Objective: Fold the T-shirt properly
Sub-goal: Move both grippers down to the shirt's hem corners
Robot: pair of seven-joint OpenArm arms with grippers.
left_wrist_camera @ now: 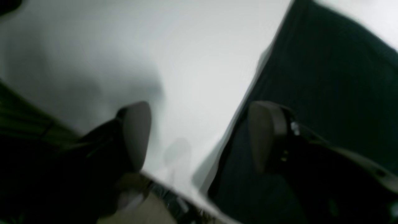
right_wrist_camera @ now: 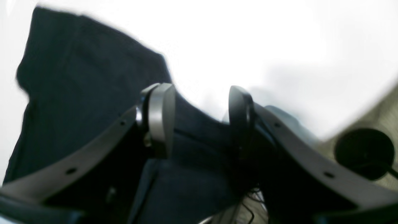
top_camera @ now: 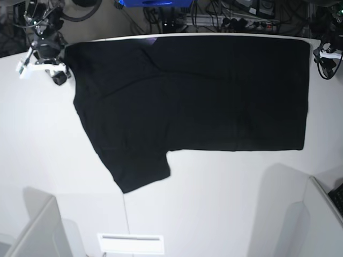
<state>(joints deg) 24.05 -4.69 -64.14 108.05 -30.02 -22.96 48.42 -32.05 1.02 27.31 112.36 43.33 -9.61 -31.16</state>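
Black cloth of the T-shirt (left_wrist_camera: 326, 77) lies under the left tool's (left_wrist_camera: 199, 137) right finger, jaws wide, white bench (left_wrist_camera: 155, 56) between them. Right wrist view: right tool (right_wrist_camera: 199, 121) half open over the shirt's edge. Base view: shirt (top_camera: 203, 91) folded in half between both tools (top_camera: 56, 72) (top_camera: 324, 53).

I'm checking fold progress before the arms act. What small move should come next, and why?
Probably lower both grippers onto the near edge of the T-shirt and pinch it. The shirt lies flat and folded in half lengthwise on the table, and the left gripper and right gripper are both open at its near corners.
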